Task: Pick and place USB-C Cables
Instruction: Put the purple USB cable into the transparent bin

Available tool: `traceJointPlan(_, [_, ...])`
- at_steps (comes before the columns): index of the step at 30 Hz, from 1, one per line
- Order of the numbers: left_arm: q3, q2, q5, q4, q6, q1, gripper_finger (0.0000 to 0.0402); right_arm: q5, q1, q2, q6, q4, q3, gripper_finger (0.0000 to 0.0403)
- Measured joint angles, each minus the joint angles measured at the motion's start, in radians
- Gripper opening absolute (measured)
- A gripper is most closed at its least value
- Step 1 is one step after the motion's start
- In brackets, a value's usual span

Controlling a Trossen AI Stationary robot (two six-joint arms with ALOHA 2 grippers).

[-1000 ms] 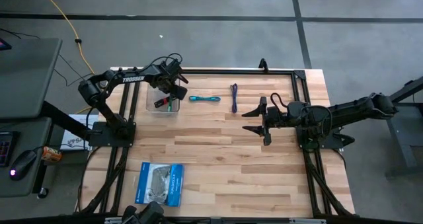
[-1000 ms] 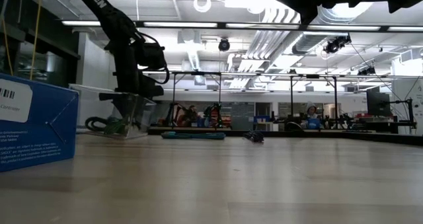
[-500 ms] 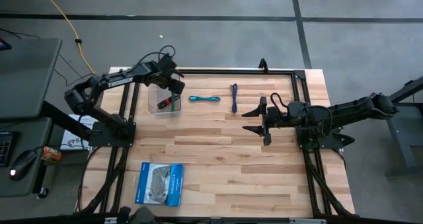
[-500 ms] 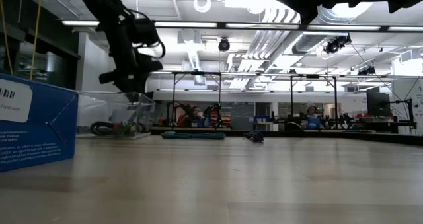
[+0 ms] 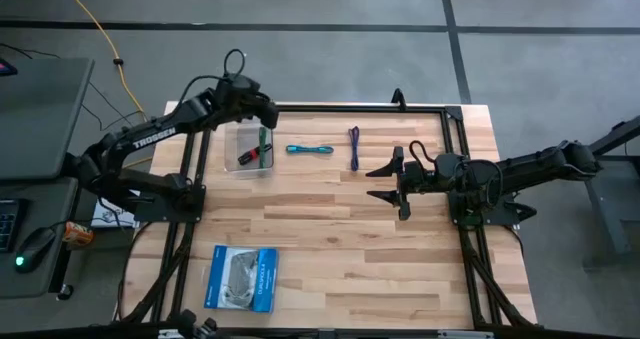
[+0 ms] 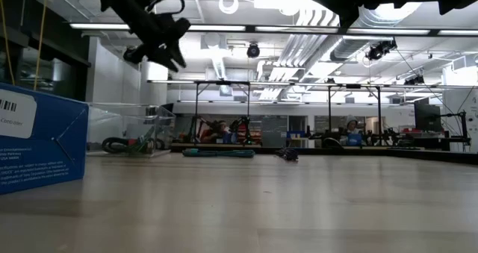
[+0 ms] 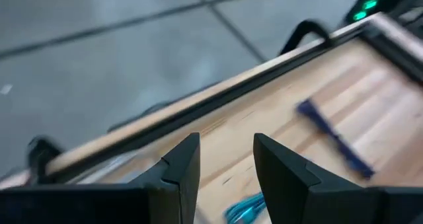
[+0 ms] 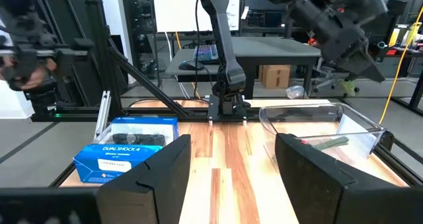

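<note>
Wooden surface (image 5: 330, 229) carried a blue-and-white packet (image 5: 241, 278) nearest. Right pincer (image 5: 392, 182) waited mid-surface, released and empty. Farther back lay purple cable (image 5: 354, 147), teal cable (image 5: 309, 150), and green cable (image 5: 262, 149) inside a clear bin (image 5: 247, 151). Left pincer (image 5: 268, 115) hovered above it, released, empty.

floor (image 5: 330, 59): grey concrete | ceiling lights (image 6: 299, 30): lit strips | desk (image 5: 40, 109): grey

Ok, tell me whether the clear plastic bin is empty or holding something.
Holding something: the clear plastic bin contains the green cable bundle and a black one with a red band.
</note>
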Motion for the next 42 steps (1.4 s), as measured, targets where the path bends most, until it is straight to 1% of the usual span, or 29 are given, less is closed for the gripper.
traceJointPlan(7, [-0.011, -0.002, 0.007, 0.157, 0.054, -0.092, 0.0122, 0.0, 0.0, 0.0, 0.0, 0.0, 0.0, 0.0211])
traceJointPlan(13, [-0.147, -0.008, 0.155, 0.474, 0.069, -0.219, 0.0122, 0.0, 0.0, 0.0, 0.0, 0.0, 0.0, 0.0211])
traceJointPlan(19, [-0.285, -0.015, 0.19, 0.788, 0.057, -0.411, 0.0122, 0.0, 0.0, 0.0, 0.0, 0.0, 0.0, 0.0211])
traceJointPlan(21, [-0.31, -0.015, 0.191, 0.852, 0.059, -0.486, 0.0122, 0.0, 0.0, 0.0, 0.003, -0.001, 0.0, 0.0211])
traceJointPlan(24, [-0.323, -0.014, 0.183, 0.903, 0.072, -0.597, 0.0122, 0.0, 0.0, 0.0, 0.002, 0.0, 0.0, 0.0211])
traceJointPlan(26, [-0.322, -0.015, 0.149, 0.926, 0.103, -0.673, 0.0122, 0.0, 0.0, 0.0, 0.003, 0.001, 0.0, 0.0211])
traceJointPlan(28, [-0.322, -0.021, 0.09, 0.926, 0.145, -0.748, 0.0122, 0.0, 0.0, 0.0, 0.003, 0.004, 0.0, 0.0211])
traceJointPlan(33, [-0.322, -0.028, -0.184, 0.918, 0.284, -0.924, 0.0122, 0.0, 0.0, 0.0, 0.016, 0.011, 0.0, 0.0211])
traceJointPlan(36, [-0.322, -0.029, -0.304, 0.922, 0.333, -0.988, 0.0122, 0.0, 0.0, 0.0, 0.045, 0.014, 0.0, 0.0211])
traceJointPlan(38, [-0.322, -0.029, -0.347, 0.92, 0.334, -1.007, 0.0122, 0.0, 0.0, 0.0, 0.045, 0.02, 0.0, 0.0211])
traceJointPlan(42, [-0.322, -0.035, -0.341, 0.919, 0.309, -1.015, 0.0122, 0.0, 0.0, 0.0, 0.045, 0.022, 0.0, 0.0211])
